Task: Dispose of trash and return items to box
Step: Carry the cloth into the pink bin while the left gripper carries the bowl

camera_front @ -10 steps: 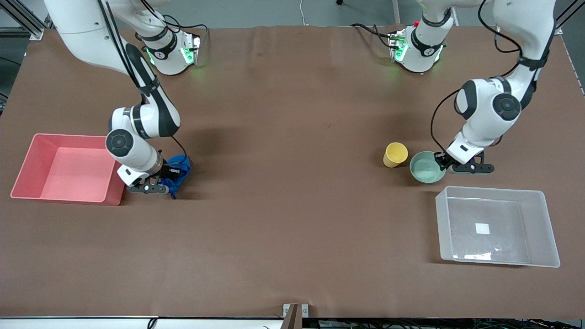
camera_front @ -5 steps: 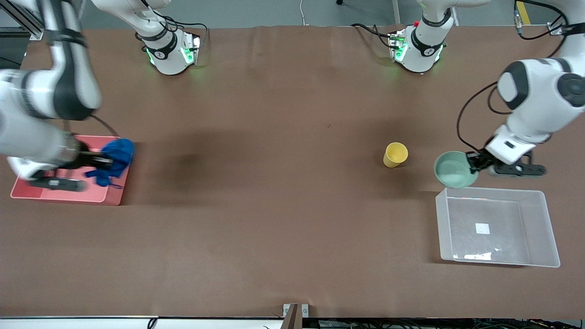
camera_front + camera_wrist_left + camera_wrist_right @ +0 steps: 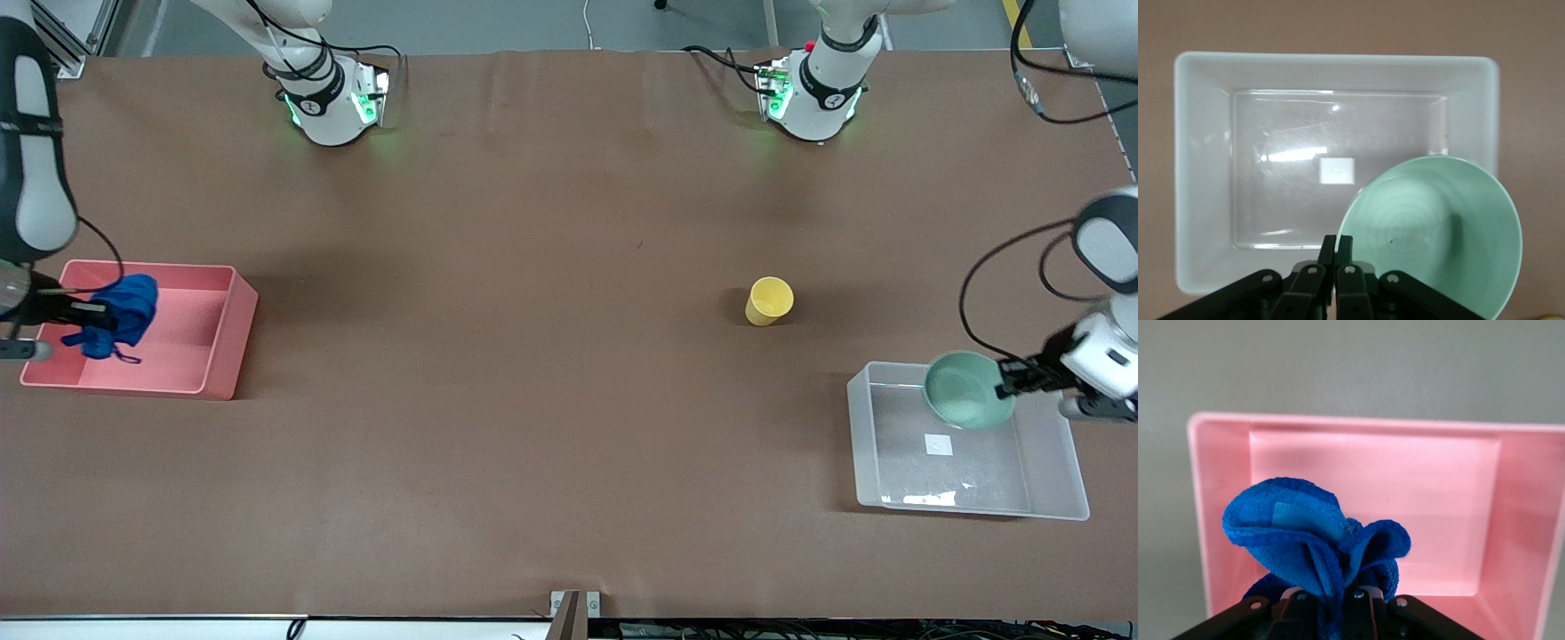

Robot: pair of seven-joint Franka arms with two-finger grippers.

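My right gripper (image 3: pixel 96 314) is shut on the blue cloth wad (image 3: pixel 120 313) and holds it in the air over the pink tub (image 3: pixel 227 329); the right wrist view shows the cloth (image 3: pixel 1315 543) bunched between the fingers above the pink tub (image 3: pixel 1218 520). My left gripper (image 3: pixel 1009 378) is shut on the rim of the mint-green bowl (image 3: pixel 967 402), held over the clear box (image 3: pixel 889 484). The left wrist view shows the bowl (image 3: pixel 1438 237) over one corner of the clear box (image 3: pixel 1201 167), whose white sticker (image 3: pixel 1337 170) shows. The yellow cup (image 3: pixel 768 300) stands on the table toward the left arm's end.
The brown table mat (image 3: pixel 533 400) spans the view. The pink tub stands at the right arm's end and the clear box at the left arm's end. Both arm bases (image 3: pixel 333 102) stand along the table edge farthest from the front camera.
The right gripper carried the cloth from the mat beside the pink tub to over it. The left gripper lifted the bowl from beside the cup and carried it over the clear box.
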